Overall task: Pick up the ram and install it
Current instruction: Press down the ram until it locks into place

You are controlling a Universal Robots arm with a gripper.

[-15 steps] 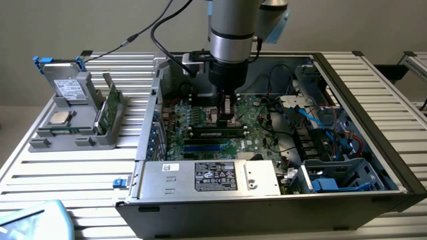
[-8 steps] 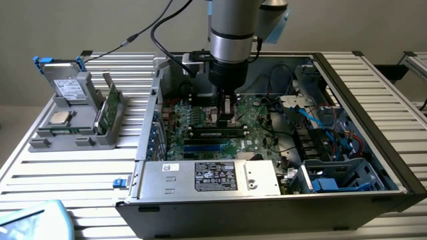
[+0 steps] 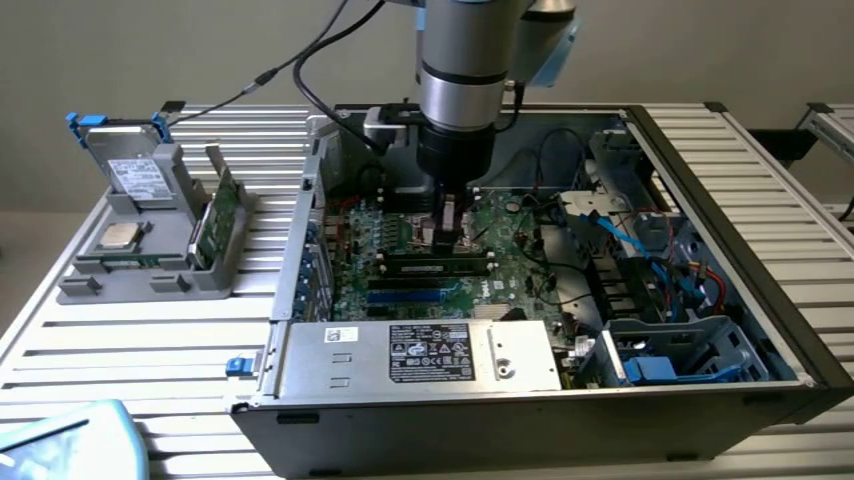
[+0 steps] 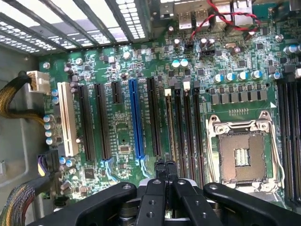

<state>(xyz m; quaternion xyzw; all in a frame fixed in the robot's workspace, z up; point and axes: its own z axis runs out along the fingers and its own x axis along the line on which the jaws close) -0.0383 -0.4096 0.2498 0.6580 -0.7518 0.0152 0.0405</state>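
An open computer case (image 3: 787,330) lies on a slatted metal table (image 3: 147,350); all positions below are given relative to this case. Inside it, the green motherboard (image 4: 122,132) covers the floor, with a blue expansion slot (image 4: 135,117) among black ones and an empty processor socket (image 4: 242,155) beside the memory slots. A silver power supply (image 3: 414,355) sits along the case's near wall in the exterior view. Outside the case, to the exterior view's left, a grey holder tray (image 3: 134,250) carries a drive, a square silver chip and upright green boards. The robot arm (image 3: 465,60) descends into the middle of the case. Its gripper (image 3: 450,228) has its fingers (image 4: 165,169) drawn narrow and close together, pressing down on the top edge of the ram (image 3: 434,266), which lies lengthwise in a memory slot inside the case, directly under the gripper.
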